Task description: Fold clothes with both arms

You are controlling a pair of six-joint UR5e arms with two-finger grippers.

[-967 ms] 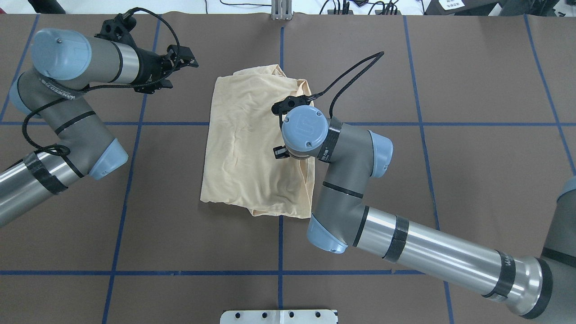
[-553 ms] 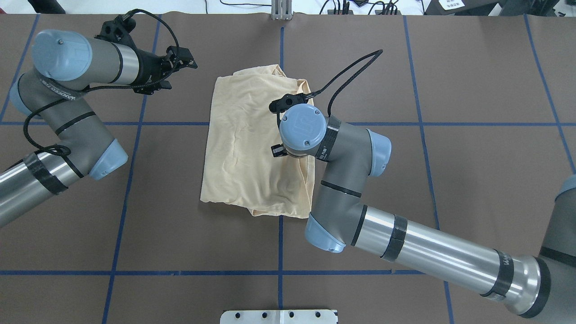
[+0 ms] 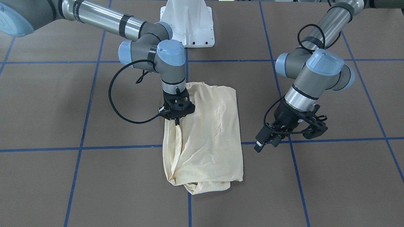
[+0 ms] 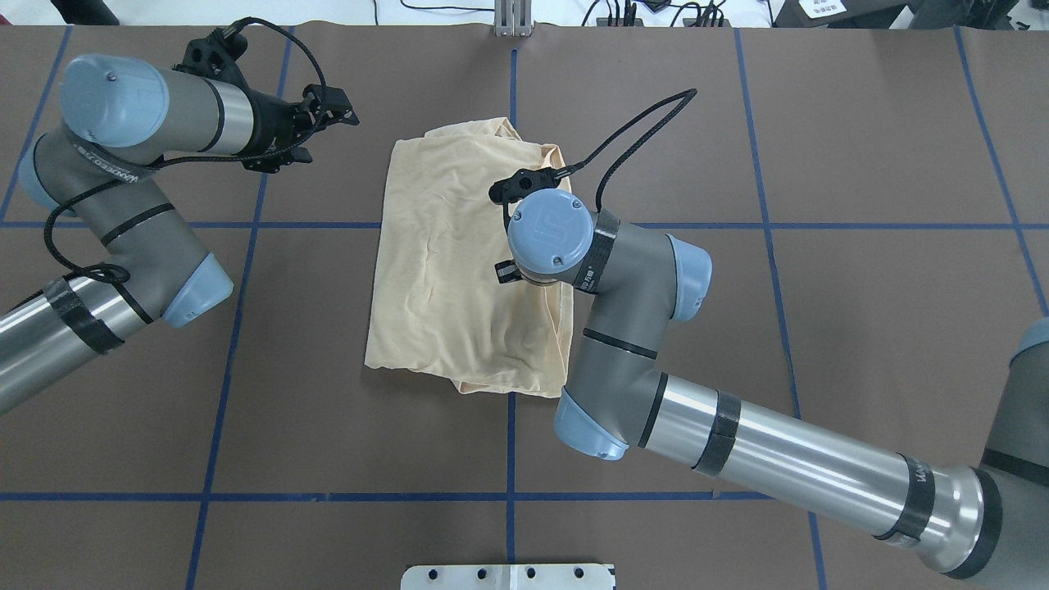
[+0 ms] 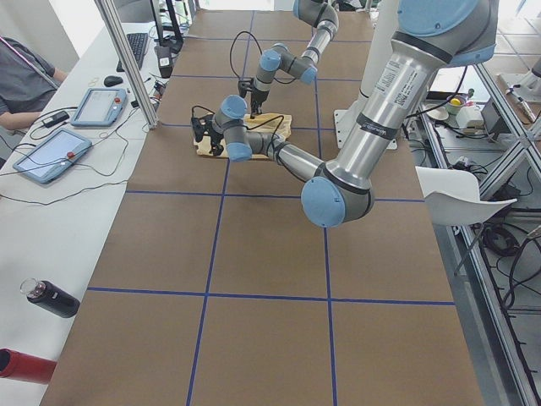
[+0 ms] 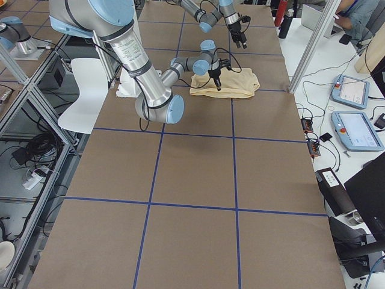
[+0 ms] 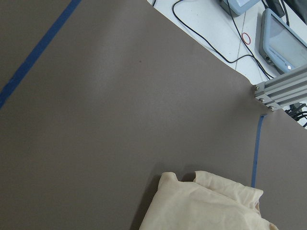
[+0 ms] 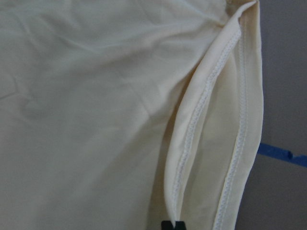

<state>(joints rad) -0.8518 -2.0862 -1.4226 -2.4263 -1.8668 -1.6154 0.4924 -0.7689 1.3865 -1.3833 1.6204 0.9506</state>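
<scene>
Right gripper [image 3: 177, 121] closed, pinching the thin cream T-shirt's [image 3: 214, 132] stitched hem; left gripper [image 4: 321, 129] spread, empty, above the brown table [image 4: 860, 328].

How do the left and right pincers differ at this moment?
The right pincer points straight down onto the side hem of the shirt. The left pincer sits tilted over the bare table, apart from the shirt. The right pincer is shut on a raised fold of the hem, while the left pincer looks open and holds nothing. Both are black and two-fingered.
</scene>
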